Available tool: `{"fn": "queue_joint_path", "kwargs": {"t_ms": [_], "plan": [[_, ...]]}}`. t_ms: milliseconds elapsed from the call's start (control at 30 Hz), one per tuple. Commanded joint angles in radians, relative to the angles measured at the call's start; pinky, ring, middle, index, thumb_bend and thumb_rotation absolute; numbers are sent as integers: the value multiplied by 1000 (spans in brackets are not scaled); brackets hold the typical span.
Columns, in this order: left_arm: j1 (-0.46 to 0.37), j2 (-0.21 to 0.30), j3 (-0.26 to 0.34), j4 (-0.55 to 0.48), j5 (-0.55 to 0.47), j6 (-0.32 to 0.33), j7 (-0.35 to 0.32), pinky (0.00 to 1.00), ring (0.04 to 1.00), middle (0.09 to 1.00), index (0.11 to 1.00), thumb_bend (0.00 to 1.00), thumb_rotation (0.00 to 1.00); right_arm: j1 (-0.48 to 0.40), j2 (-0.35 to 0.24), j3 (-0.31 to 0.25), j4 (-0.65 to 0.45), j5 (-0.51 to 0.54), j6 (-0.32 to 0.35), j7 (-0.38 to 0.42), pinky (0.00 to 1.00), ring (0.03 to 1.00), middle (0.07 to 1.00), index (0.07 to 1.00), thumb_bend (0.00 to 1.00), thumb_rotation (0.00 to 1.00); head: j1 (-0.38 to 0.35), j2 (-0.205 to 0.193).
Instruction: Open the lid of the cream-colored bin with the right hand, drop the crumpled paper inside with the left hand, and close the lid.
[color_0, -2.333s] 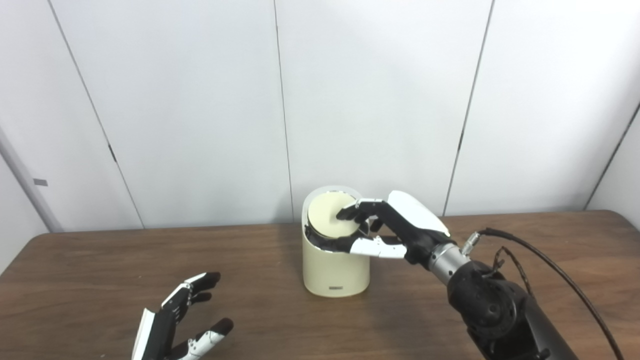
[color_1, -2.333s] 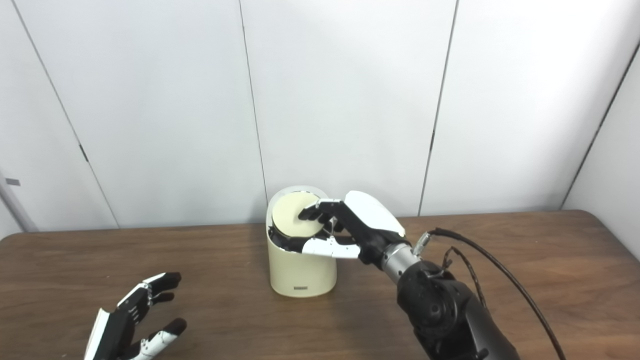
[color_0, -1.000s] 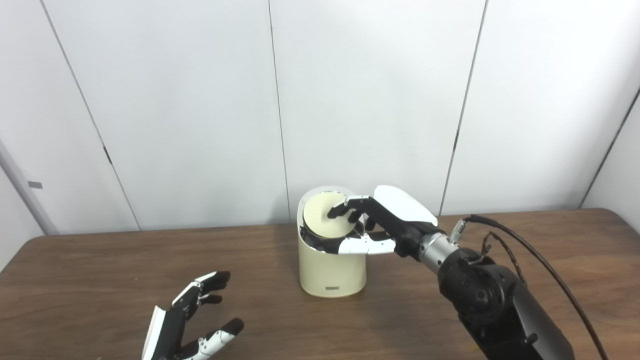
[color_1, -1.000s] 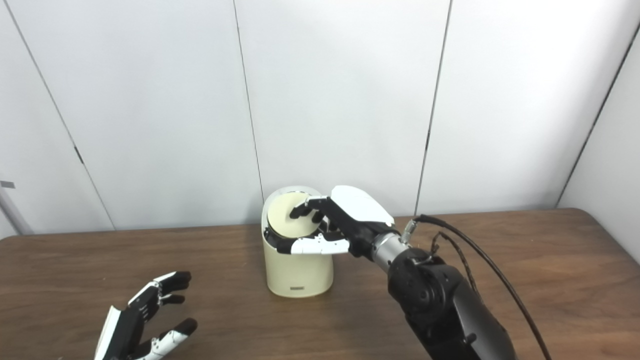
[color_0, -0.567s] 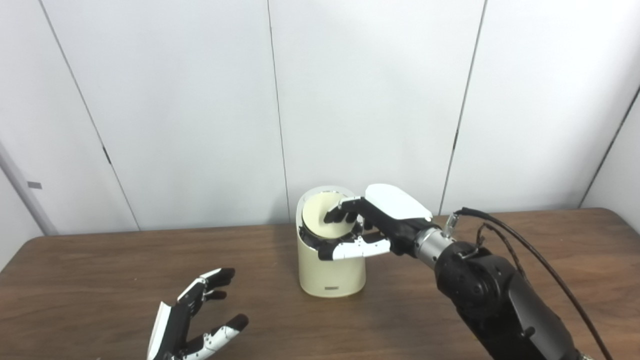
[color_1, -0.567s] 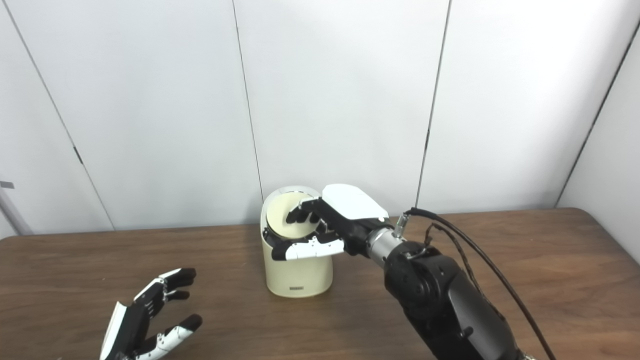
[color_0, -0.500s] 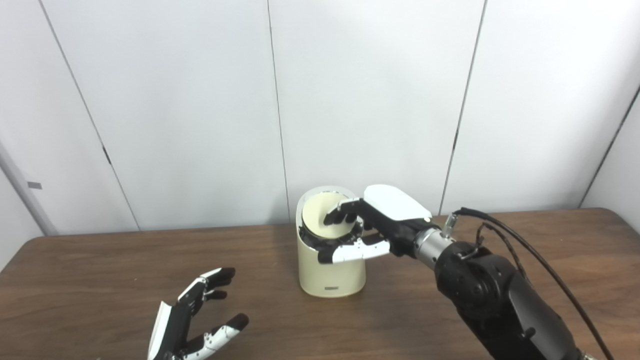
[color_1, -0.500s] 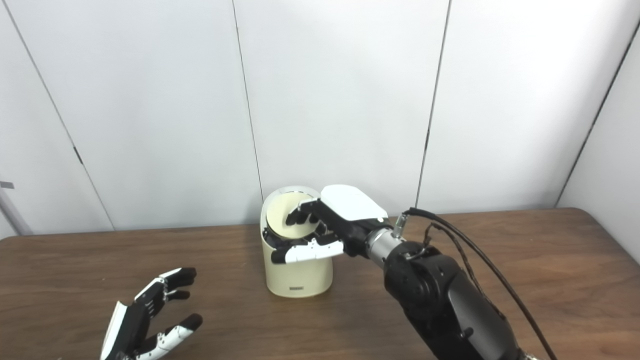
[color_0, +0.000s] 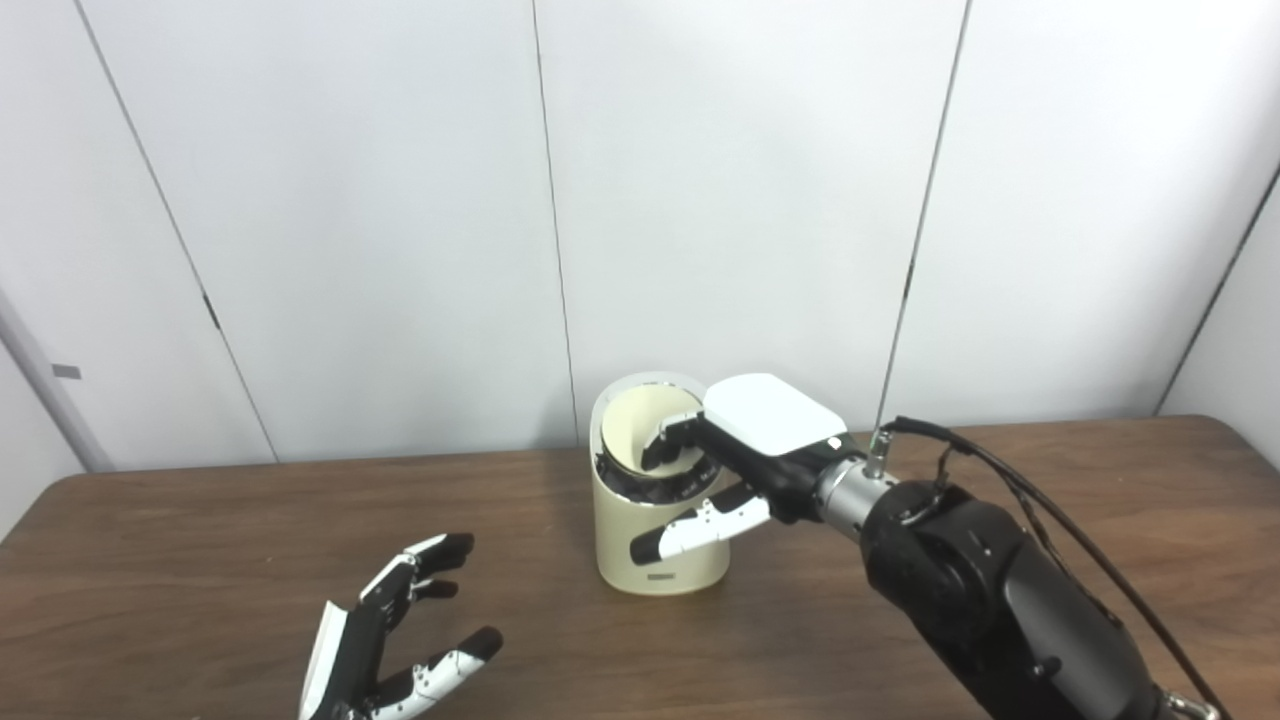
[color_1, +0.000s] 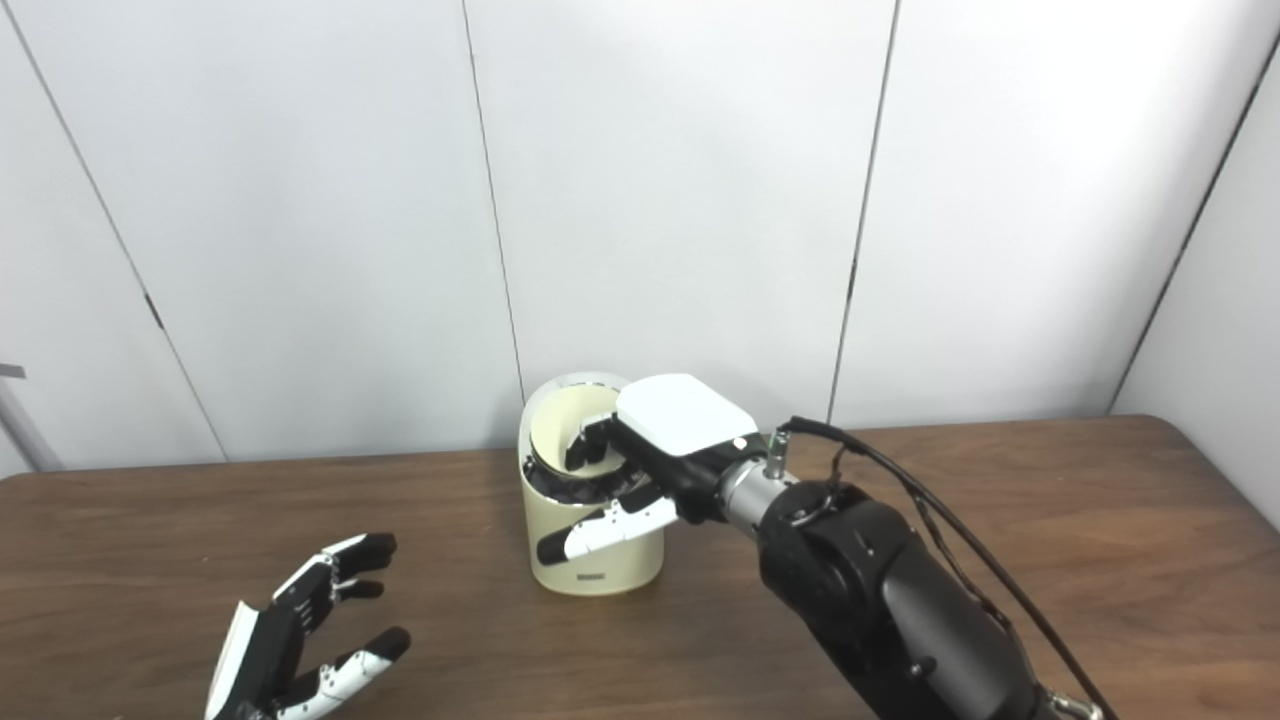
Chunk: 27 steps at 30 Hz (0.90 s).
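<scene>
The cream-colored bin (color_0: 620, 535) stands upright on the brown table, near its back edge at the middle. My right hand (color_0: 765, 440) lies over the bin's top. Its fingers (color_0: 672, 447) reach down into the opening and push the round lid (color_0: 632, 420), which is tipped inward so a dark ring shows under the rim. The thumb (color_0: 695, 527) lies outside, across the bin's front wall. My left hand (color_0: 385, 635) is open and empty, low over the table at the front left. No crumpled paper shows in either view.
The brown table (color_0: 200, 560) ends at a white panelled wall (color_0: 350, 220) just behind the bin. A black cable (color_0: 1010, 485) loops off my right forearm above the table's right side.
My right hand has rolled palm-down and pressed further over the bin; its fingers have sunk into the opening and the lid has tipped inward. The thumb has dropped down the front wall. The left hand barely moved.
</scene>
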Motion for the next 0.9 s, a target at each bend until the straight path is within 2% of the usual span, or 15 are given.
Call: {"fn": "queue_joint_path", "kwargs": {"t_ms": [0, 133, 300, 600, 867], "plan": [[-12, -12, -8, 7, 0, -23, 13, 692, 781, 782, 764, 914, 536, -35, 28, 47, -3, 24, -66, 72, 754, 763, 707, 673, 929, 925, 0, 0], [-8, -15, -8, 0, -1, -17, 12, 706, 788, 784, 765, 921, 536, -47, 32, 51, 14, 15, -59, 99, 752, 762, 711, 642, 911, 912, 0, 2], [-6, -15, -10, -7, 8, -17, 13, 698, 779, 782, 766, 915, 545, -57, 33, 53, 24, -11, -60, 113, 750, 760, 716, 691, 908, 909, 0, 4], [-3, -21, -12, -15, 12, -12, 15, 693, 776, 781, 764, 916, 543, -95, 37, 57, 66, -47, -64, 171, 775, 765, 729, 704, 911, 960, 1, 6], [3, -18, -8, -33, 15, -3, 12, 692, 774, 778, 762, 927, 552, -80, 40, 33, 65, -42, -53, 173, 778, 765, 729, 701, 924, 958, -1, 13]]}}
